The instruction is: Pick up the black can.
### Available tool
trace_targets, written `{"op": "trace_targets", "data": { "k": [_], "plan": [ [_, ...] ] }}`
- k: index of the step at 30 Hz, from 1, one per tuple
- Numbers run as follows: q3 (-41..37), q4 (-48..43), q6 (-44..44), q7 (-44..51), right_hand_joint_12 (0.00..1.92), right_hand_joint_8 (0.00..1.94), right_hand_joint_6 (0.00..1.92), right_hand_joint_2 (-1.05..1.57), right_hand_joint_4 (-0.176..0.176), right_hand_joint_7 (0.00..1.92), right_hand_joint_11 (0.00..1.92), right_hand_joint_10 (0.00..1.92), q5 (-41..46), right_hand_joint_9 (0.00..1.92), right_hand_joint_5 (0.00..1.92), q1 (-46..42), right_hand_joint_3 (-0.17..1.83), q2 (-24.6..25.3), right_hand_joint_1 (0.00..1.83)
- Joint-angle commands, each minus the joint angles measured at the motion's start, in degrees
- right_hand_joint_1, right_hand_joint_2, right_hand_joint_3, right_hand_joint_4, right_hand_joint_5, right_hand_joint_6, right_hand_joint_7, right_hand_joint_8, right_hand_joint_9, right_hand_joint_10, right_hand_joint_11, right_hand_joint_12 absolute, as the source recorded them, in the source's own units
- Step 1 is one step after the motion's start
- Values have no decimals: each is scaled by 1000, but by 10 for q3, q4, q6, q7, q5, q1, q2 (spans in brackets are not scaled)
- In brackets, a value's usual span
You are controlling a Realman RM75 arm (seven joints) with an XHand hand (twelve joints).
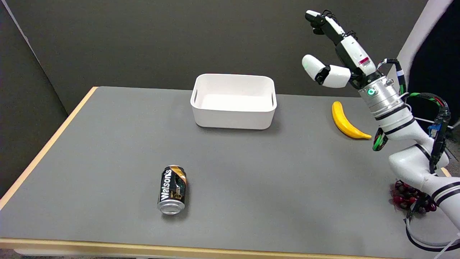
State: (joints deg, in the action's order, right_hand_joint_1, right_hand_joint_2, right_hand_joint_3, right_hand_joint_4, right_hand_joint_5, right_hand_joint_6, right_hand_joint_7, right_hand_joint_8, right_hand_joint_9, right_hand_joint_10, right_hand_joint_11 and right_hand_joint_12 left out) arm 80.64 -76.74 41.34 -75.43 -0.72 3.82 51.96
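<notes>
Black can (172,190) on its side, near and left of white bin (233,101). Right hand (334,54) raised right of bin, fingers apart, empty. Banana (346,121) right of bin.

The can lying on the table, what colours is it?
Black can: black with gold patches and white "Watsons" lettering, silver end; the head view shows it.

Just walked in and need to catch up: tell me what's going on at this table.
The robot's right hand is raised in the air over the table's far right, fingers spread, holding nothing. Its target, the black can, lies on its side near the front edge of the grey table, well away from the hand and untouched. A white bin, a banana and some dark grapes also sit on the table.
</notes>
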Motion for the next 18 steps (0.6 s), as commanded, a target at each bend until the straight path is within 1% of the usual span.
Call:
{"op": "trace_targets", "data": {
  "k": [1,5,9,11,12,14,16,18],
  "plan": [
    [9,0,29,87,966,269,375,671,8,102,-1,597,7,49,96,10,1007,3,467],
    [19,10,67,125,969,272,380,672,10,105,-1,599,15,50,98,17,1010,4,476],
    [52,29,139,226,978,285,400,666,25,117,-1,598,35,66,103,34,1014,11,514],
    [70,35,167,263,953,241,348,706,37,139,-1,562,31,88,122,44,945,10,546],
    [76,37,177,271,950,237,344,710,40,140,-1,558,26,91,121,49,942,8,556],
    [87,37,183,266,965,280,391,670,43,117,-1,586,0,77,92,56,1022,4,569],
    [99,29,184,259,946,279,377,666,49,107,-1,580,-43,73,79,65,1024,-7,598],
    [132,10,175,228,935,270,363,668,51,103,-1,573,-91,73,76,80,1023,-28,599]
  ]
}}
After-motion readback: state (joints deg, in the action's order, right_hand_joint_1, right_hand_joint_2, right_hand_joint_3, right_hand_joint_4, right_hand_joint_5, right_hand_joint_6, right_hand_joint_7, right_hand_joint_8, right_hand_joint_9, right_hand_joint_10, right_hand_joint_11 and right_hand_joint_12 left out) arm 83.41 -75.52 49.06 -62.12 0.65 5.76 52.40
